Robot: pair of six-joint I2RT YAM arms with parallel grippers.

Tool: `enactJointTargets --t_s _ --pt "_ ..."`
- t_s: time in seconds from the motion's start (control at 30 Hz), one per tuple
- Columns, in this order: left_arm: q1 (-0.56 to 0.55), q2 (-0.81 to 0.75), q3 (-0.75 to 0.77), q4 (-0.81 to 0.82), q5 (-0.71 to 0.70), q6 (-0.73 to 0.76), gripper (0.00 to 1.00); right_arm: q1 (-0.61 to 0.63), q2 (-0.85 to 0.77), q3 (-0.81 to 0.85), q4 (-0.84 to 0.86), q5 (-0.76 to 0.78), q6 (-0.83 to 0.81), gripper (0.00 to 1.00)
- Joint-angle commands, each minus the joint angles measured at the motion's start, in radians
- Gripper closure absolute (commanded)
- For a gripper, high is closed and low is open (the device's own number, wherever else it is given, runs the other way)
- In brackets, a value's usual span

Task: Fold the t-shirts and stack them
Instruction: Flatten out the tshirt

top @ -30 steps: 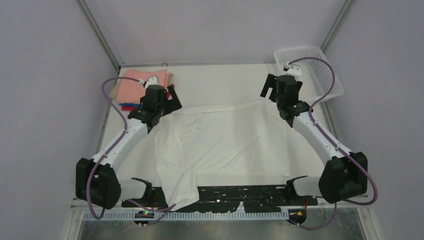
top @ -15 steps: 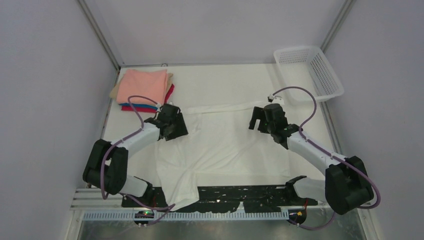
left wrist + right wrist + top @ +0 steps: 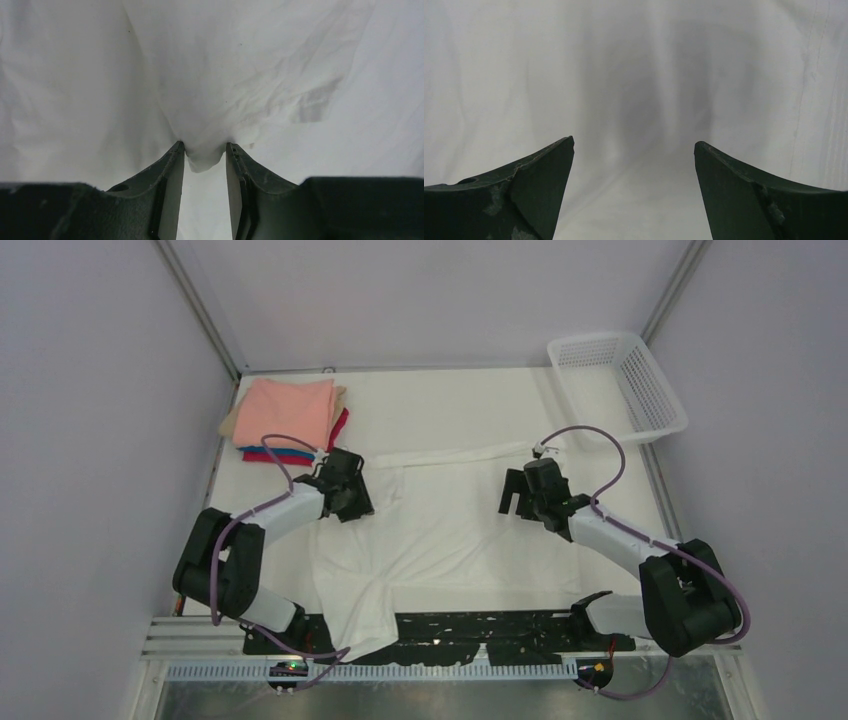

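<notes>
Left arm point(image 3: 275, 515): elbow folded back close to its base, forearm stretched low and forward toward the middle of the desk.
Left gripper point(image 3: 350, 502): angled downward at the end of the forearm; fingers point(image 3: 170, 170) drawn close together, pinching a small tuft of the white t-shirt point(image 3: 250, 75) between their tips.
Right arm point(image 3: 615, 535): elbow folded near its base, forearm reaching low, forward and inward.
Right gripper point(image 3: 512, 502): tilted downward, jaws spread wide; dark fingers point(image 3: 539, 170) scuffed along their edges.
</notes>
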Motion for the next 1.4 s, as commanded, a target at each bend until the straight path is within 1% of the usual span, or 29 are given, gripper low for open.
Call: enactJointTargets --t_s 0.0,0.07,0.1,0.23,0.27,0.43,0.63,0.73,0.8,0.93,1.07,1.13,1.23,1.27,1.3,1.37 --pt "-0.009 0.015 0.038 0.028 -0.007 -0.003 0.63 0.003 0.012 -0.019 0.024 0.01 0.008 0.05" --pt "-0.008 0.03 0.048 0.022 -0.011 -0.001 0.66 0.003 0.012 -0.019 0.022 0.011 0.006 0.05" --pt "-0.008 0.037 0.052 0.021 -0.011 -0.001 0.7 0.004 0.01 -0.019 0.021 0.012 0.005 0.05" --pt "-0.008 0.035 0.065 0.006 -0.022 -0.001 0.97 0.004 0.01 -0.02 0.023 0.013 0.002 0.05" --pt "-0.008 0.027 0.068 0.005 -0.025 -0.002 1.0 0.004 0.01 -0.021 0.024 0.01 0.003 0.05" --pt "-0.009 -0.022 0.086 -0.009 -0.021 0.014 1.0 0.004 0.023 -0.032 0.024 0.008 0.003 0.05" --pt "-0.009 -0.038 0.131 -0.072 -0.037 0.034 1.0 0.003 0.04 -0.036 0.016 0.019 -0.005 0.05" --pt "-0.01 -0.037 0.189 -0.071 -0.03 0.055 1.0 0.003 0.058 -0.03 0.004 0.018 -0.011 0.05" --pt "-0.008 -0.02 0.257 -0.08 -0.033 0.071 1.0 0.003 0.064 -0.031 -0.001 0.02 -0.014 0.05" --pt "-0.004 0.07 0.434 -0.099 -0.074 0.114 1.0 0.004 0.059 -0.043 -0.003 0.027 -0.023 0.05" --pt "0.041 0.21 0.624 -0.114 -0.097 0.153 1.0 0.004 0.051 -0.049 -0.004 0.028 -0.034 0.05" --pt "0.076 0.304 0.74 -0.126 -0.072 0.161 1.0 0.003 0.053 -0.05 -0.002 0.021 -0.037 0.05" --pt "0.14 0.467 0.944 -0.15 -0.08 0.135 1.0 0.003 0.057 -0.046 -0.006 0.009 -0.041 0.05" --pt "0.164 0.523 1.067 -0.18 -0.058 0.113 1.0 0.003 0.057 -0.046 -0.007 0.005 -0.041 0.05" --pt "0.183 0.581 1.157 -0.2 -0.013 0.106 1.0 0.003 0.057 -0.046 -0.009 0.002 -0.043 0.05" --pt "0.199 0.679 1.302 -0.213 -0.003 0.096 1.0 0.003 0.053 -0.048 -0.01 0.002 -0.044 0.05"
